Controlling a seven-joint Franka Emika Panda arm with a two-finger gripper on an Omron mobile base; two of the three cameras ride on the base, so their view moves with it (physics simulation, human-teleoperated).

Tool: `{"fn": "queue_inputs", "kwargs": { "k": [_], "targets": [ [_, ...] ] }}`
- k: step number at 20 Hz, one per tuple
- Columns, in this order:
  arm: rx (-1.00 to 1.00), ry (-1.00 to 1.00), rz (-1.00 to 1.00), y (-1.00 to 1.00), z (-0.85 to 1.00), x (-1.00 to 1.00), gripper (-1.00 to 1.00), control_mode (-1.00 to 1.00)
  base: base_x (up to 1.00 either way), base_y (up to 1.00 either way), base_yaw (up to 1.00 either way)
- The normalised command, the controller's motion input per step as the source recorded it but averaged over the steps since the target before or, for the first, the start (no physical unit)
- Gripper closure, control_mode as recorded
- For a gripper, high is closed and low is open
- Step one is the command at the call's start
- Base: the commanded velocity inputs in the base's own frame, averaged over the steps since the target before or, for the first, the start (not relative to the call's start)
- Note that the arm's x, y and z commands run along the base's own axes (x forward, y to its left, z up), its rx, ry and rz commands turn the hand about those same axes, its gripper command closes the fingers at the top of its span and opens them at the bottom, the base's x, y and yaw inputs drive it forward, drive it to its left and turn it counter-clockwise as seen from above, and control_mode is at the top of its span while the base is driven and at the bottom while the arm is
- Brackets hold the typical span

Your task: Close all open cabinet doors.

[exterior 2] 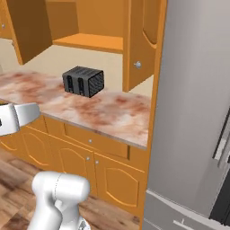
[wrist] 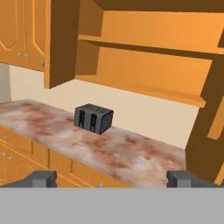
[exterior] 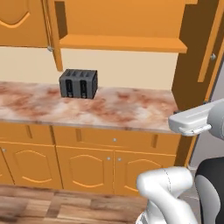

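A wall cabinet stands open over the counter, showing a bare shelf. Its left cabinet door swings out toward me, almost edge-on, with a silver knob at its lower corner; the same door appears in the other views. The right cabinet door also stands swung out, next to the tall side panel. My gripper is open with nothing between its fingertips, well back from both doors and facing the counter.
A black toaster sits on the marble counter under the open cabinet. Closed wall doors hang to the left. Base cabinets and drawers run below. A grey fridge stands at the right.
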Motion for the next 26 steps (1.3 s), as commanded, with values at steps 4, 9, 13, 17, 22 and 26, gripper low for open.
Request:
{"fn": "queue_inputs", "kwargs": {
  "k": [4,9,13,17,22,26],
  "targets": [
    [0.00,0.00,0.00,0.00,0.00,0.00,-1.00,1.00,0.36,0.30,-0.23],
    [0.00,0.00,0.00,0.00,0.00,0.00,-1.00,1.00,0.23,0.39,-0.24],
    [0.00,0.00,0.00,0.00,0.00,0.00,-1.00,1.00,0.37,0.42,-0.25],
    [0.00,0.00,0.00,0.00,0.00,0.00,-1.00,1.00,0.41,0.35,-0.23],
    [0.00,0.00,0.00,0.00,0.00,0.00,-1.00,1.00,0.48,0.23,-0.21],
    [0.00,0.00,0.00,0.00,0.00,0.00,-1.00,1.00,0.49,0.01,-0.14]
  ]
}}
